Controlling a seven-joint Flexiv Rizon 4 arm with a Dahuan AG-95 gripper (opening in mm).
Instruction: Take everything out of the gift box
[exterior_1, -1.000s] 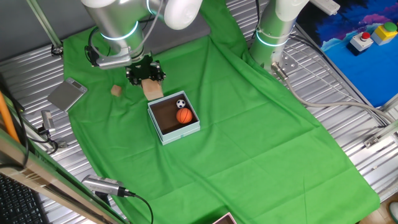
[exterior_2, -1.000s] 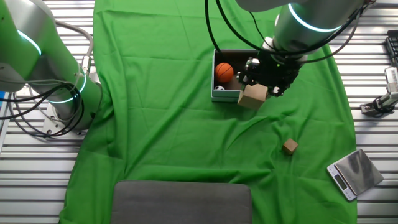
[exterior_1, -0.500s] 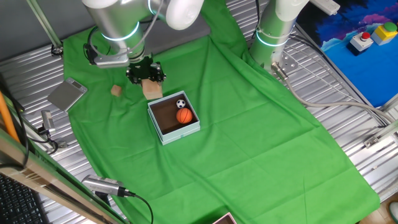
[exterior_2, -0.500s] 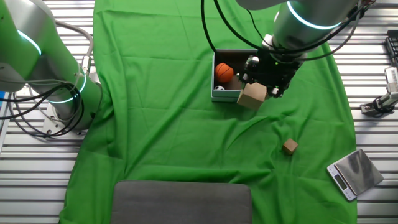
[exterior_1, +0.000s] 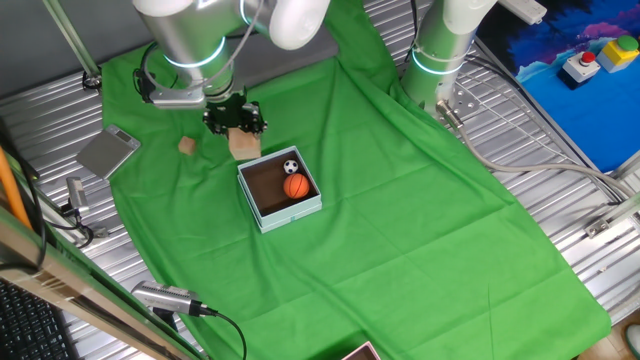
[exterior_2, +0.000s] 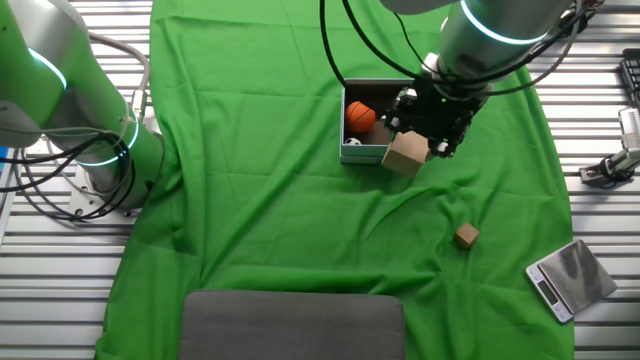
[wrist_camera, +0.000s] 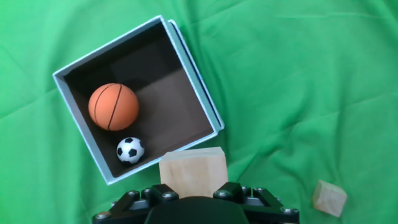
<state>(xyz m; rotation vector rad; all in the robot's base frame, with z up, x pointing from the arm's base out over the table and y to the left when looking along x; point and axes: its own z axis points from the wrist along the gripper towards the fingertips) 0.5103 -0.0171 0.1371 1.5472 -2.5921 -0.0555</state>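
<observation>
The gripper (exterior_2: 408, 150) is closed on a tan wooden block (wrist_camera: 192, 172), its fingers clamped against the block's sides so that the block hangs below the black hand, lifted off the cloth. In the hand view the block sits just outside the near corner of the gift box (wrist_camera: 202, 92), over the green cloth (wrist_camera: 298, 81) rather than over the box's dark brown inside. In one fixed view the block (exterior_1: 243, 143) shows beside the box's (exterior_1: 283, 214) far edge, and in the other fixed view it (exterior_2: 406, 155) hangs at the box's (exterior_2: 365, 155) corner. Inside the box lie an orange mini basketball (wrist_camera: 112, 106) and, just beside it toward the near wall, a black-and-white mini soccer ball (wrist_camera: 130, 150); the two look almost touching. A second, smaller wooden cube (wrist_camera: 329, 197) rests on the cloth well apart from the box. Farther out, a flat grey square plate (exterior_2: 570, 279) lies at the cloth's edge on the ribbed metal table (exterior_1: 560, 170), and a second arm's base (exterior_1: 440, 60) stands on the table's far side.
</observation>
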